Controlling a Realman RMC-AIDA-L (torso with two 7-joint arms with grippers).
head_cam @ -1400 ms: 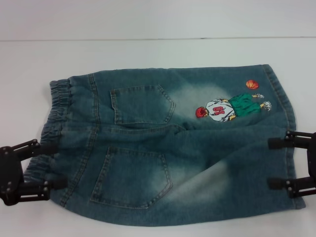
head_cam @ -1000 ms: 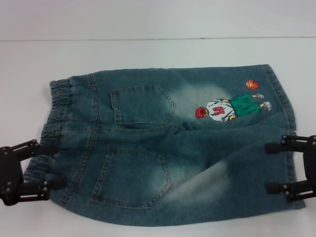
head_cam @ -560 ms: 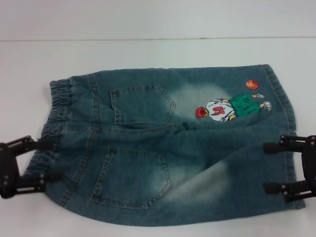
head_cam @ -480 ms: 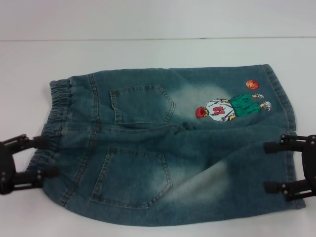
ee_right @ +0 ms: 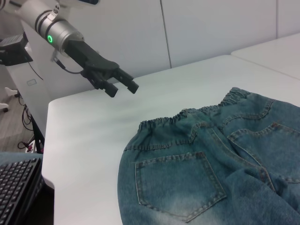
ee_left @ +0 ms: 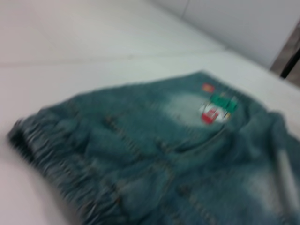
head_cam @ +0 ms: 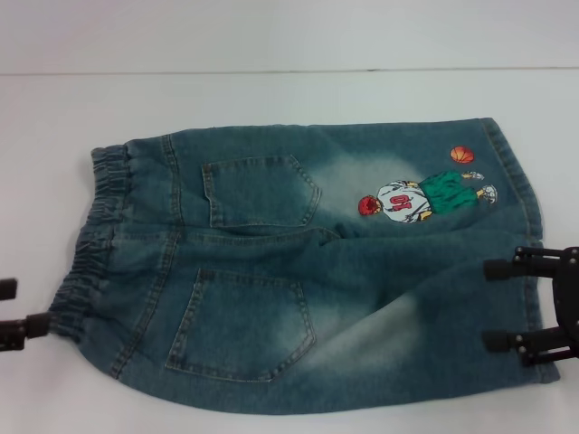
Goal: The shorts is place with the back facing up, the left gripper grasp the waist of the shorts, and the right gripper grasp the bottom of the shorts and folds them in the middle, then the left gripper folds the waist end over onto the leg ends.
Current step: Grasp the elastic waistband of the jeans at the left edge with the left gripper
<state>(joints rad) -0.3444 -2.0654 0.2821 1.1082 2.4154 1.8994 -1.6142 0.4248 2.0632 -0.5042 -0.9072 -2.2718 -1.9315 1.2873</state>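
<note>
The shorts (head_cam: 298,271) lie flat on the white table, back up, showing two patch pockets and the embroidered player (head_cam: 412,199). The gathered waist (head_cam: 98,226) is at the left and the leg ends (head_cam: 529,203) at the right. My left gripper (head_cam: 18,307) shows only its fingertips at the left edge, just clear of the waist's near corner. The right wrist view shows the left gripper (ee_right: 121,88) open and empty above bare table beside the waist (ee_right: 187,115). My right gripper (head_cam: 496,305) stands open over the near leg's hem. The left wrist view shows the waist (ee_left: 47,150) close by.
The table's far edge (head_cam: 289,70) runs behind the shorts. In the right wrist view the table ends at a near corner (ee_right: 47,140), with a black keyboard (ee_right: 16,187) below it. Bare white tabletop surrounds the shorts.
My left gripper has drawn back to the left, off the waist's near corner, and is almost out of the head view. The right gripper shifted only slightly.
</note>
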